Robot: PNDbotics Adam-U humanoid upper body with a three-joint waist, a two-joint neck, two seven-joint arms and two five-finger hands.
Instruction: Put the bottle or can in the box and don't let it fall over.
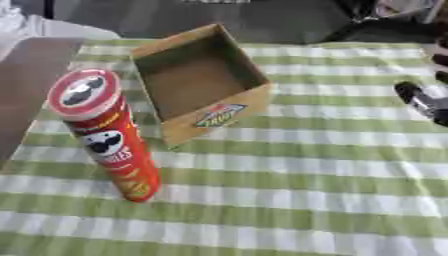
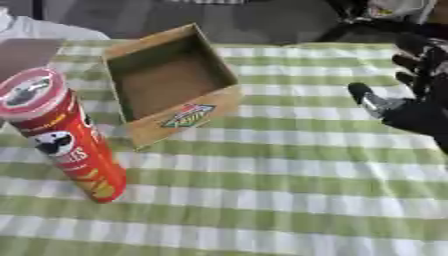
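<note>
Standing upright on the green-and-white checked cloth point(image 1: 306, 165), just left and in front of the box point(image 1: 199, 82): 1 red can point(image 1: 105, 135), lid on, not touching the cardboard. Sitting open-topped and empty, turned askew, with a colourful label on the near wall. Hovering well to the right of the box, above the cloth: the right hand point(image 2: 418, 102), fingers spread and relaxed, holding nothing. Showing nowhere: the left hand.
</note>
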